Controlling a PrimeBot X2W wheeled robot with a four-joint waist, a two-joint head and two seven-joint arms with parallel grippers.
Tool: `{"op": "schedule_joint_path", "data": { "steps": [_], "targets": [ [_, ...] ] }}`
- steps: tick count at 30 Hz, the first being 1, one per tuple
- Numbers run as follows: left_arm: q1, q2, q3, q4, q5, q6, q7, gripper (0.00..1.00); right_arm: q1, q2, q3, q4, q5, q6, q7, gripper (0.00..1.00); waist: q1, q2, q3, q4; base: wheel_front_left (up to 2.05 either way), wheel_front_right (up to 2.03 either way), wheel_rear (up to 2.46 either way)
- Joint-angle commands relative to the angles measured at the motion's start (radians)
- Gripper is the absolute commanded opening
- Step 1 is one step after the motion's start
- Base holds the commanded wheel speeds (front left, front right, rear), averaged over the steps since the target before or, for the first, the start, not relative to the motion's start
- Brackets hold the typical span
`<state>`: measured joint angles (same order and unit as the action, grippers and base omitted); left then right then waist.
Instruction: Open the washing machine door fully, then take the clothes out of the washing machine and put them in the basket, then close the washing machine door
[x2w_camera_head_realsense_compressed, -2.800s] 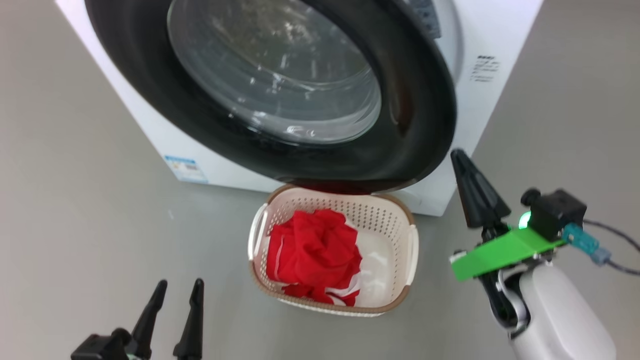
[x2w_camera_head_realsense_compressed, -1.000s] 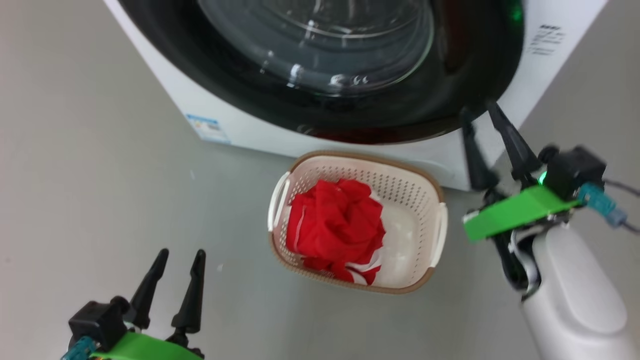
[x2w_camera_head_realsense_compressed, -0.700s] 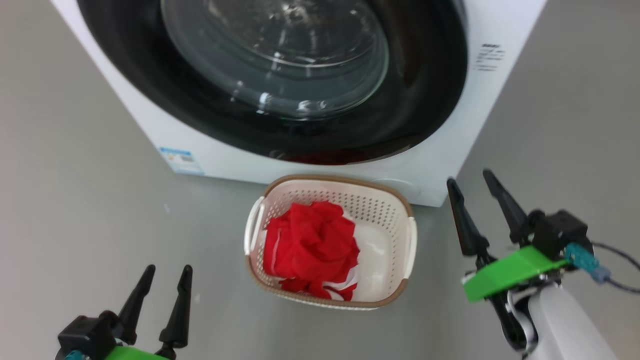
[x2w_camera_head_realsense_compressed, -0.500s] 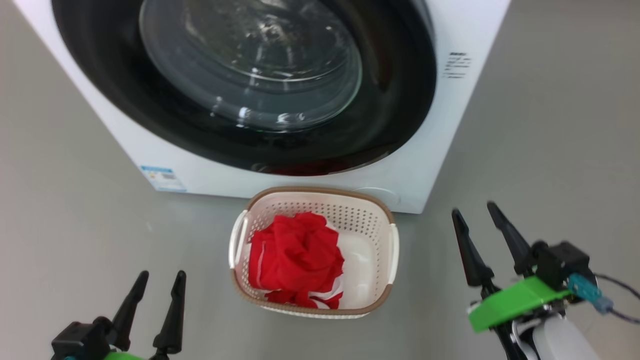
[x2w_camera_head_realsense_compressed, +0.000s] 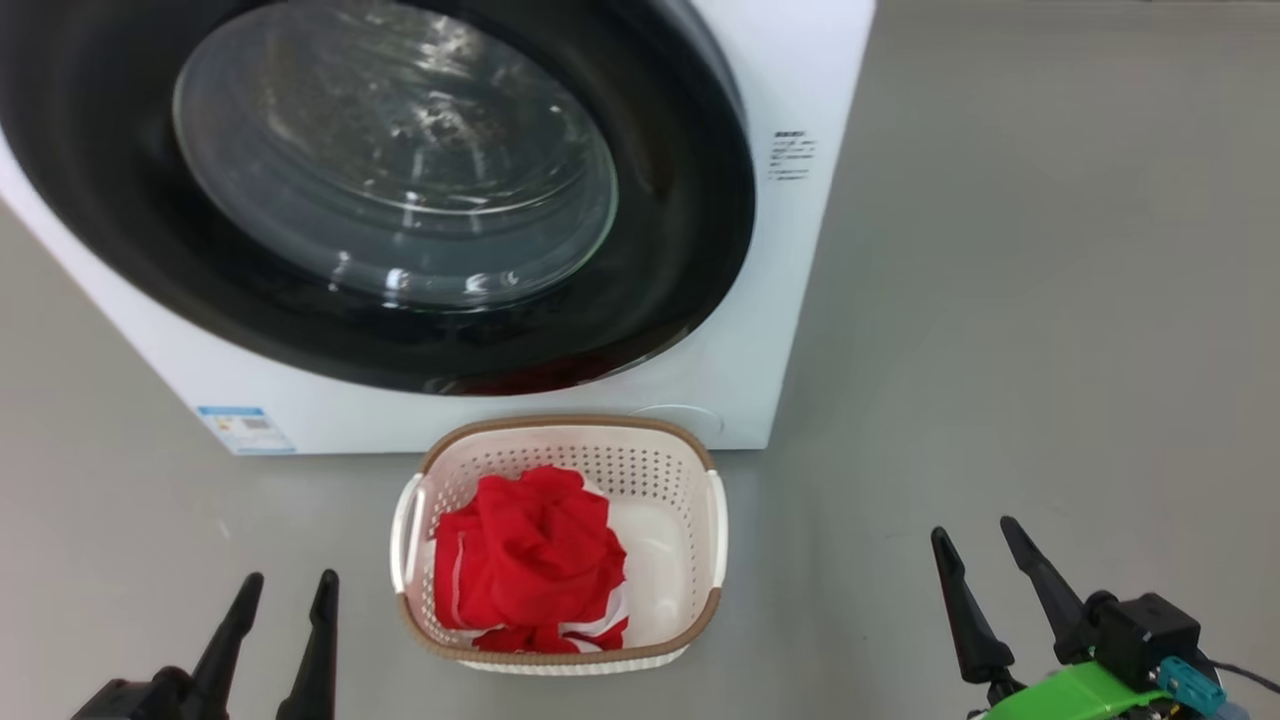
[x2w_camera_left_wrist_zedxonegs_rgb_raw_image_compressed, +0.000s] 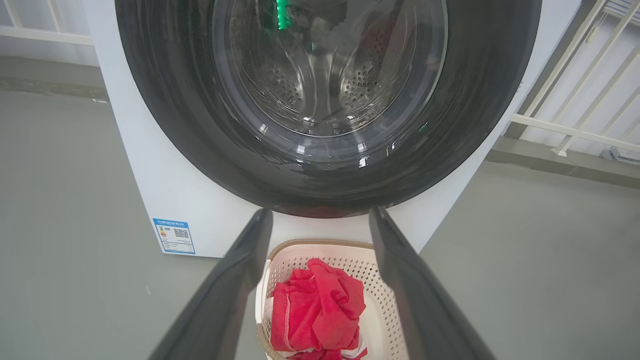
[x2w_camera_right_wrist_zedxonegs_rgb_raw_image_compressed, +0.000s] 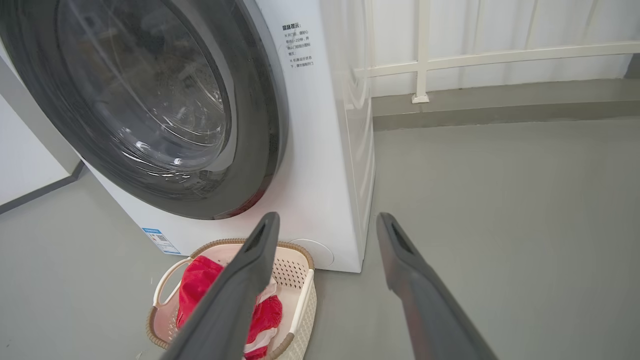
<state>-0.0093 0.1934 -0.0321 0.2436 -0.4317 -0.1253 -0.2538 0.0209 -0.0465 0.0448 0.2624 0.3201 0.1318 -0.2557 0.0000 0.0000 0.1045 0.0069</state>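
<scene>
around: white railing standing behind the washing machine | way: basket holding the clothes, sitting just before the closed washing machine door | left pincer, right pincer: both hanging spread, empty | hidden: drum glinting dimly through the door

Floor: smooth grey, matte, bare, evenly lit, faint sheen. White railing along far side, upright posts and horizontal bars, standing on low grey kerb. White backdrop behind railing, wall or curtain unclear. Another white wall at side, dark skirting along base. Light soft, shadows weak.
</scene>
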Motion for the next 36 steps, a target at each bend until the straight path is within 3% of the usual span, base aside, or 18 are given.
{"op": "schedule_joint_path", "data": {
  "steps": [1, 7, 30, 31, 36],
  "targets": [
    [-0.007, 0.023, 0.046, -0.029, 0.008, -0.005, -0.008, 1.0, 0.002, -0.004, 0.017, -0.031, -0.001, -0.001, -0.006, 1.0, 0.0, 0.0, -0.018, -0.026, 0.0, 0.0, 0.0],
    [0.018, 0.02, 0.055, -0.043, 0.016, -0.005, -0.008, 1.0, 0.048, -0.004, -0.006, -0.05, -0.003, -0.001, -0.006, 1.0, 0.0, 0.0, -0.034, -0.055, 0.0, 0.0, 0.0],
    [0.043, 0.007, 0.053, -0.045, 0.014, -0.005, -0.008, 1.0, 0.091, -0.004, -0.034, -0.067, -0.001, -0.001, -0.006, 1.0, 0.0, 0.0, -0.047, -0.061, 0.0, 0.0, 0.0],
    [0.053, -0.007, 0.017, -0.023, 0.01, 0.0, 0.0, 0.0, 0.102, 0.008, -0.054, -0.039, -0.004, 0.0, 0.0, 0.0, 0.0, 0.0, -0.047, -0.061, 0.0, 0.0, 0.0],
    [0.056, -0.034, 0.007, 0.017, -0.005, 0.001, 0.01, 0.0, 0.102, 0.017, -0.048, 0.003, 0.011, 0.0, 0.003, 0.0, 0.0, 0.0, -0.047, -0.06, 0.0, 0.0, 0.0]
  ]
}}
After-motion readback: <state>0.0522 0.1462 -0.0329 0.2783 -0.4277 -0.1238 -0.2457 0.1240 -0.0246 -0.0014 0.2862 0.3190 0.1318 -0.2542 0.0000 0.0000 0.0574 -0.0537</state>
